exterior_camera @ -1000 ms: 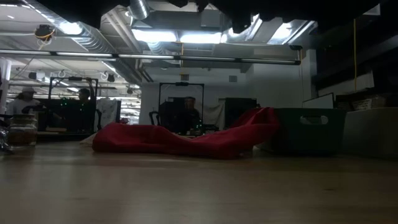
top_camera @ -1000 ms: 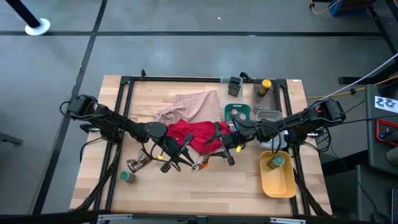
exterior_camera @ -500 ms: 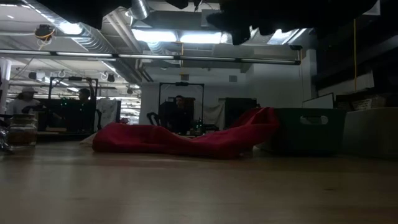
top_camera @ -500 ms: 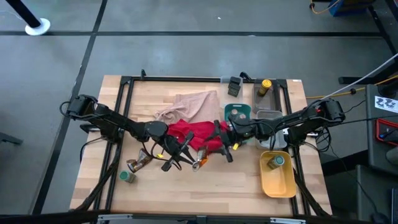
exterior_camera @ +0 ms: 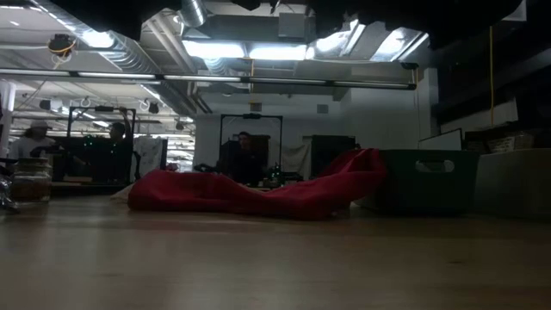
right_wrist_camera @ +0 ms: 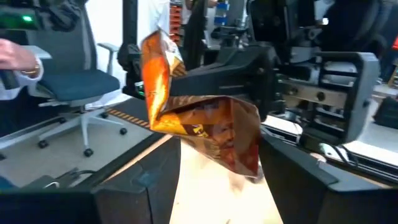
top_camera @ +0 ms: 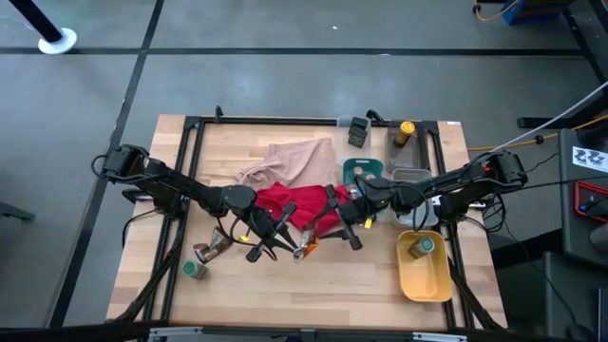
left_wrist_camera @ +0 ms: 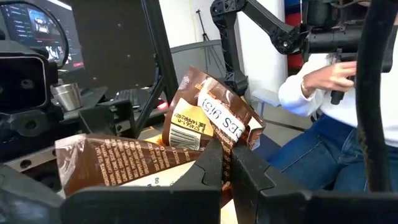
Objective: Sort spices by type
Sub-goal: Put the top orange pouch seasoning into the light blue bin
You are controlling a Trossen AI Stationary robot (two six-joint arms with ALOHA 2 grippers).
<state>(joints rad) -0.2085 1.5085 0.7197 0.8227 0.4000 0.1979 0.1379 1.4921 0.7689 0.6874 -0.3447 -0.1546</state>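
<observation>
Here the left gripper [top_camera: 302,249] has its jaws pinched on a brown sachet [left_wrist_camera: 205,118], the right gripper [top_camera: 344,228] gapes alongside, above the wooden surface [top_camera: 313,285].

Robotics lab, open-plan, industrial fit-out. My wooden desk [top_camera: 285,275] sits in a black metal frame [top_camera: 190,133] on a grey floor with dark seams. Beyond the desk: exposed silver ducting [exterior_camera: 129,52] and strip lights [exterior_camera: 258,52] overhead, more black-framed rigs [exterior_camera: 250,142] like mine standing in rows. A person [exterior_camera: 245,155] sits at one of them. Near the desk, an office chair [right_wrist_camera: 81,87], a monitor [left_wrist_camera: 37,25], another robot arm [left_wrist_camera: 261,25], and a seated person's sleeve [left_wrist_camera: 311,87] and hand.
</observation>
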